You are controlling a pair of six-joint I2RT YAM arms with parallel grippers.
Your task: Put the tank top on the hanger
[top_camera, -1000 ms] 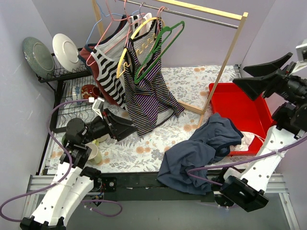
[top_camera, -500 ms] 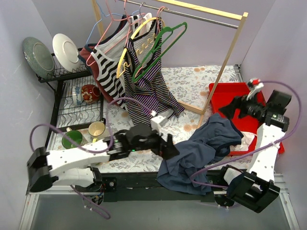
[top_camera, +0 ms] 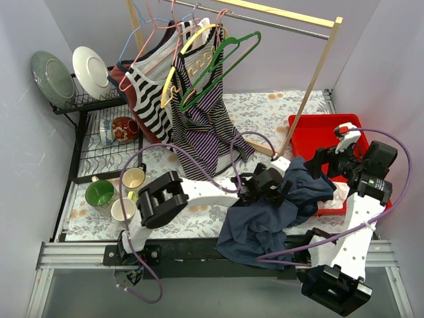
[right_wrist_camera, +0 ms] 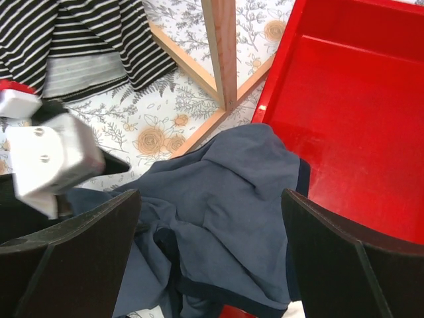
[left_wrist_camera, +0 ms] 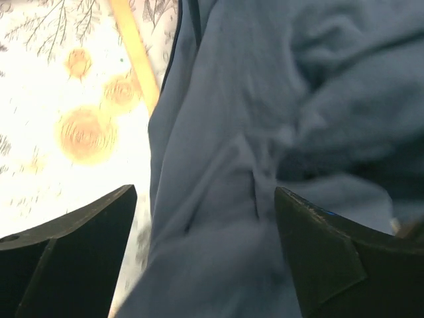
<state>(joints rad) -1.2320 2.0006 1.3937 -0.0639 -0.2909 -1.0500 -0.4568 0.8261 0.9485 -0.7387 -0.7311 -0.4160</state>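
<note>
Red bin on the right of the floral counter, wooden rack carrying striped tops, two plates upright in a wire dish rack, mugs just beside it.

No lettering, label, brand, number or sign is legible anywhere.

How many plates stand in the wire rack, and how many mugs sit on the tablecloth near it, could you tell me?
Plates: 2 (grey-green plate, white plate)
Mugs: 3 (green mug, cream mug, white mug)
Total: 5
</note>
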